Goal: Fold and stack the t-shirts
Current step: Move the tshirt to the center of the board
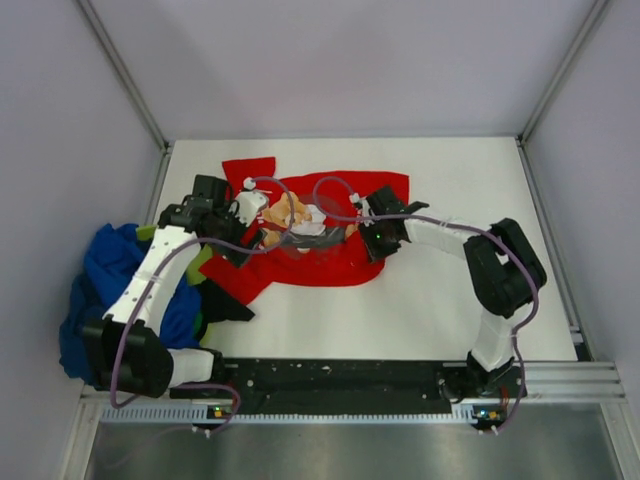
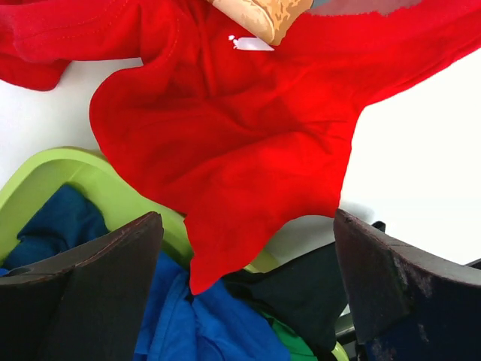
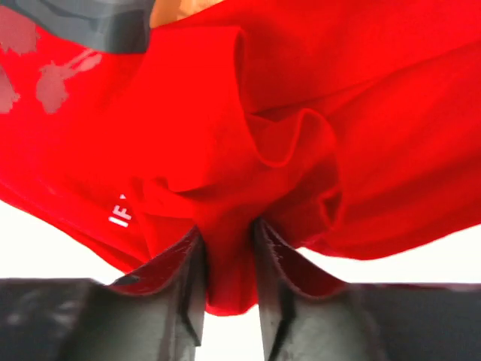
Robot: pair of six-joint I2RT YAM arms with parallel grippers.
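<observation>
From above, the red t-shirt [image 1: 330, 255] lies spread, wrinkled, mid-table [image 1: 450, 300], print up. The left arm [image 1: 150, 275] reaches over its left edge and the right arm [image 1: 440, 235] over its right side. A heap of other t-shirts [image 1: 110, 280], blue, green and black, sits in a lime-green tub at the table's left edge.

At the left wrist, the left fingers [image 2: 98, 286] stand released, wide apart, above the red t-shirt's corner and the heap.

At the right wrist, the right fingers [image 3: 184, 274] are clenched on a bunched fold of the red t-shirt.
</observation>
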